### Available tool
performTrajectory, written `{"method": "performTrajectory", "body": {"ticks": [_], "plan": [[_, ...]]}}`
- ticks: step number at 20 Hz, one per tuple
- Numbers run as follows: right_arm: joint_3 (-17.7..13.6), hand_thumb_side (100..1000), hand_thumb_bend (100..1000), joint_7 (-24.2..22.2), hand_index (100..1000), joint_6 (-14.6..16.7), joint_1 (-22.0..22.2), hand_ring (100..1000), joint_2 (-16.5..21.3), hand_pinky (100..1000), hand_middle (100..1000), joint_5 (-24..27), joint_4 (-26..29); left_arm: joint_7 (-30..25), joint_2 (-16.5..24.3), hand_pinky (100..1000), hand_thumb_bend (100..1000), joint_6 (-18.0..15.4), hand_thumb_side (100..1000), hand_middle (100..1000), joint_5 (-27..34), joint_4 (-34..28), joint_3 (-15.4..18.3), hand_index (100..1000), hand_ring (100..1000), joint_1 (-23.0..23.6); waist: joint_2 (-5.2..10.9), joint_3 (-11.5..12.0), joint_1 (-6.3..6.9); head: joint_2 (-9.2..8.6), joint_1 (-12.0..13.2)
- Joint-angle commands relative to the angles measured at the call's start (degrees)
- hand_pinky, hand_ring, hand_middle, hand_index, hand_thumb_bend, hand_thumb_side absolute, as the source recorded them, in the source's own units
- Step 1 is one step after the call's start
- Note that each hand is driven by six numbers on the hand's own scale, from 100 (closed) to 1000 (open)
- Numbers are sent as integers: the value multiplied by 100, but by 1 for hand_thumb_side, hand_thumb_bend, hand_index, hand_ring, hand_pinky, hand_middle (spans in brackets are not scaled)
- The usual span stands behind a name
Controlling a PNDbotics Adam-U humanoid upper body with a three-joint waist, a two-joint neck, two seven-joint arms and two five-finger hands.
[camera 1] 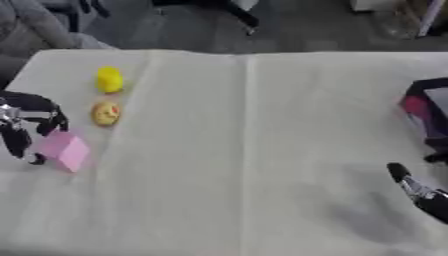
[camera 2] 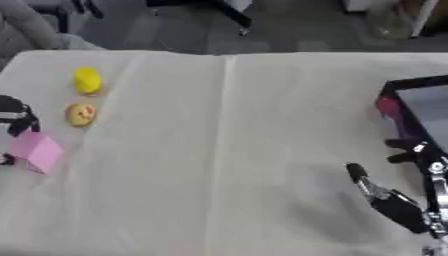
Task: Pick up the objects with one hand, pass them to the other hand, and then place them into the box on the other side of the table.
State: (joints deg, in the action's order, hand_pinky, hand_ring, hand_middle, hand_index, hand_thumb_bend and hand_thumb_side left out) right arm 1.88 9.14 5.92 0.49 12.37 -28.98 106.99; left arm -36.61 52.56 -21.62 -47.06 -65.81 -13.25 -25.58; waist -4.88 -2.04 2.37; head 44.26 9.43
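Cream table (camera 1: 262, 150): left hand (camera 1: 22, 125) fingers curl around pink block (camera 1: 66, 150); right hand (camera 2: 394, 200) open.

Matt creased cloth on table (camera 1: 262, 150)

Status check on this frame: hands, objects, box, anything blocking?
Left hand curled onto pink block, block on table. Right hand open, low right, holding nothing. Yellow object and round orange-yellow one untouched. Box at right edge; path clear.
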Motion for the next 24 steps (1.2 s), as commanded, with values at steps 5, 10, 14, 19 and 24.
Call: {"method": "performTrajectory", "body": {"ticks": [5,10,14,19,24], "plan": [[-24,442,555,-14,710,15,-61,607,55,900,681,-15,81,777,110,759,391,264,100,328,182,-204,394,476,433,63,34,29,7,-14,-20],[-20,441,556,-19,711,24,-68,608,76,900,682,-15,128,1066,59,732,371,626,100,294,1094,-813,872,440,395,321,37,69,-5,-14,-35],[80,439,552,-79,714,96,-98,609,134,901,679,-23,240,1614,-249,713,351,911,100,281,2391,-1594,1348,423,377,583,44,124,-23,-14,-79],[300,439,541,-172,742,341,-185,638,286,911,717,-376,577,2197,-1057,700,343,1335,100,290,3481,-2455,1511,427,383,746,63,175,-70,-14,-218],[621,434,523,-35,781,813,-455,696,608,925,770,-944,755,2284,-1906,690,352,1765,100,301,3917,-2885,1311,436,391,676,92,209,-131,-14,-432]]}}
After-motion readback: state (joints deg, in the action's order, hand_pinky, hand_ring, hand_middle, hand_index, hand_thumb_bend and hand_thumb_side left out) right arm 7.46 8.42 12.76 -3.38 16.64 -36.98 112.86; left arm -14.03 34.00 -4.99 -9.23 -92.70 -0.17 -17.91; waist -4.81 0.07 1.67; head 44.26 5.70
